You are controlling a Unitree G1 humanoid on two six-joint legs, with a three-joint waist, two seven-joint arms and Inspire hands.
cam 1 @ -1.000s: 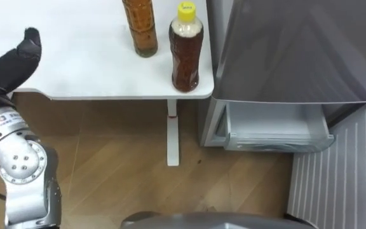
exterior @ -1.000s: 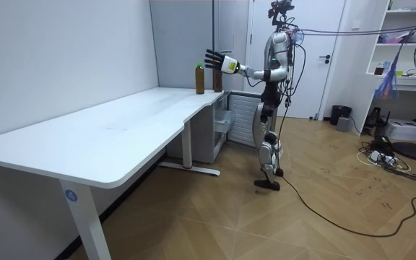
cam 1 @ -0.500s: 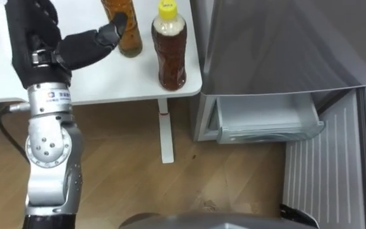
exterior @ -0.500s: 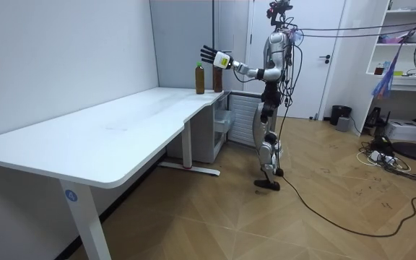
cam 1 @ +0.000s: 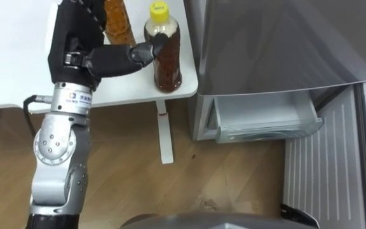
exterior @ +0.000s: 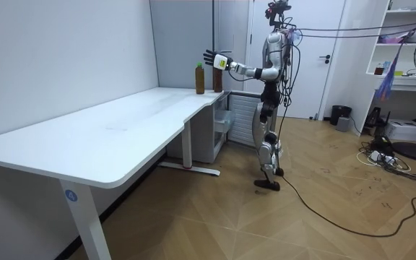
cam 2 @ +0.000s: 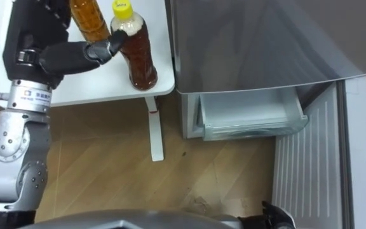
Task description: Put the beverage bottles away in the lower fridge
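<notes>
Upper left of the eye views: black left hand (cam 1: 75, 38), fingers released and spread, thumb tip overlapping in view, but not touching, the shoulder of the dark-tea plastic bottle with yellow cap (cam 1: 165, 60), no grip yet. Between palm and that bottle stands an amber-liquid plastic bottle (cam 1: 116, 22), its top cut off by the frame. Two drinks, both upright at the right edge of the white surface (cam 1: 18, 63). They look full, so probably weighty, smooth and slightly squashy; best taken round mid-body. Right: one grey fridge (cam 1: 284, 44), lower drawer (cam 1: 259, 117) open.
</notes>
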